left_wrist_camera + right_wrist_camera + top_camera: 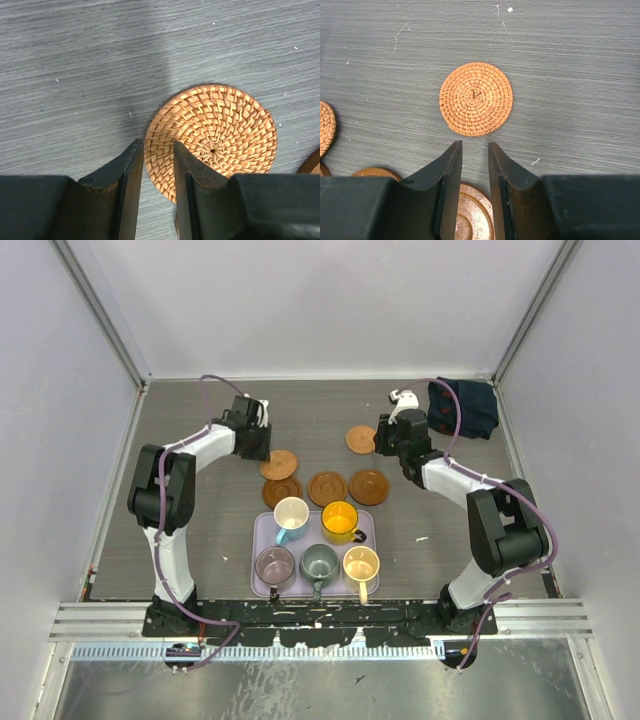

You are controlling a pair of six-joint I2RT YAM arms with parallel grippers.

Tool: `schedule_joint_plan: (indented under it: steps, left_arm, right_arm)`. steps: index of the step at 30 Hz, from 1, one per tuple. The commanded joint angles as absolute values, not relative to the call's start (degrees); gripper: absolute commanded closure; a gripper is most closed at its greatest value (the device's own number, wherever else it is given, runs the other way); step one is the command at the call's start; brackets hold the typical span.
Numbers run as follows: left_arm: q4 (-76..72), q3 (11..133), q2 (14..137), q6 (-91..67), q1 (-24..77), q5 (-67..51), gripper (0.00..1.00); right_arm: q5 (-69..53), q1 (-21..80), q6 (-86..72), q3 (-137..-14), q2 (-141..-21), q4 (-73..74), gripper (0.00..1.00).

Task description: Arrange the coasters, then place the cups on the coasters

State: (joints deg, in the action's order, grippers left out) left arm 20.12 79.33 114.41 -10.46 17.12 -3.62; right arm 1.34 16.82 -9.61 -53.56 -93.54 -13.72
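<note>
Jaws of left gripper (156,145) narrow, straddling rim of woven coaster (215,135) overlapping a smooth one; gripped or not, cannot tell. Right gripper (474,145) narrowly parted, empty, just short of second woven coaster (476,98). Three smooth coasters (327,487) in row beside tray (368,532); five cups (319,562) on tray.

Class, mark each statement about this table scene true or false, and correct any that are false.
1. All five cups stand on the lavender tray. True.
2. One cup sits on a coaster. False: the coasters all lie bare.
3. The dark blue cloth lies in the far right corner. True.
4. The right hand grips a woven coaster. False: the right hand is empty, and the woven coaster lies flat beyond its fingertips.
</note>
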Motion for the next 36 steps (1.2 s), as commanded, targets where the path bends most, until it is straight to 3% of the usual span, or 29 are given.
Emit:
schedule_joint_plan:
  steps: [1,16,25,36]
  left_arm:
    - [27.6,83.6,116.8,-8.2,16.9,-1.0,0.69]
    - [31.8,94.2,122.5,-7.8,8.3,1.4,0.64]
    - [19.3,82.5,112.3,-10.4,7.4,-4.7,0.51]
    - [8.5,71.5,106.0,-15.8,7.5,-12.0,0.48]
  right_arm:
    - [0.8,17.0,-10.0,-54.1,-91.0,-16.6,0.67]
    - [-2.3,17.0,-8.0,-62.5,-100.6,-13.2,0.7]
    - [-4.8,17.1,-7.8,-70.7,-109.0,-10.0,0.74]
    - [-5.8,17.2,-6.3,-71.8,-113.0,-8.2,0.75]
